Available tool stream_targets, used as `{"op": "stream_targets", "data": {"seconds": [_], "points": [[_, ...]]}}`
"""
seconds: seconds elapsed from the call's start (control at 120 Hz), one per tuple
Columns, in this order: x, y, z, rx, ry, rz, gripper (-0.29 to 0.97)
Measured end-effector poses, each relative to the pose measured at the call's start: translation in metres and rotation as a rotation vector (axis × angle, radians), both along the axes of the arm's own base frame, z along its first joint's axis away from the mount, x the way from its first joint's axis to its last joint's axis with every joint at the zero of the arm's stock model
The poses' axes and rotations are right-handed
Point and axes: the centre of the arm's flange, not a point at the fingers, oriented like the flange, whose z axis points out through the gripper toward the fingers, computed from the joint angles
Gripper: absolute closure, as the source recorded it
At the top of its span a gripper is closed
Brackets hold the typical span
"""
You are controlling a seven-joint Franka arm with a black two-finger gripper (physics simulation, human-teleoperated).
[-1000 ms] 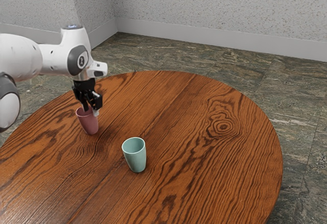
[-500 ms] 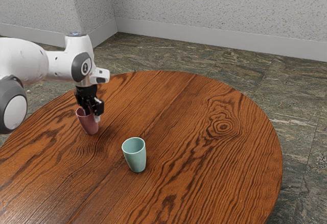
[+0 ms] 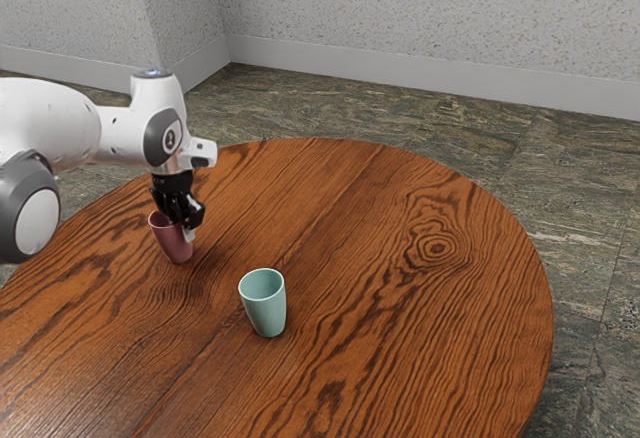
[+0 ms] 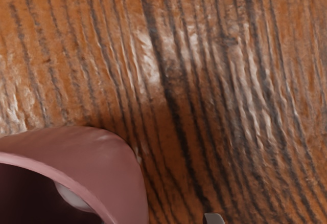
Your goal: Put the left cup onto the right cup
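A pink cup stands upright on the round wooden table at the exterior view's left. A teal cup stands upright to its right, nearer the front, well apart from it. My gripper points down at the pink cup's right rim, with its fingers astride the cup wall. In the wrist view the pink cup sits right under my hand, and one dark fingertip stands outside the wall with a gap of bare wood between. The gripper is open.
The table edge curves round close behind the pink cup at the exterior view's left. A wide stretch of bare wood lies to the right of both cups. Stone floor and a white wall surround the table.
My hand has come down by a little onto the pink cup's rim and shifted slightly right. Neither cup has moved.
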Motion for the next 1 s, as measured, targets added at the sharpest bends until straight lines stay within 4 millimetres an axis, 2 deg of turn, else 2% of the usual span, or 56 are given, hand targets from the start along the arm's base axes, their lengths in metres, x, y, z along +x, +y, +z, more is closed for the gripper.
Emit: {"op": "stream_targets", "data": {"seconds": [0.2, 0.475, 0.675, 0.775, 1.0], "points": [[0.000, 0.000, -0.001, -0.005, -0.003, 0.003, 0.74], [0.000, 0.000, 0.001, -0.002, -0.007, 0.005, 0.77], [-0.001, 0.002, 0.009, -0.003, -0.011, 0.010, 0.78], [-0.003, 0.002, 0.021, -0.010, -0.021, 0.012, 0.78], [-0.013, -0.005, 0.072, -0.048, -0.039, 0.006, 0.78]]}}
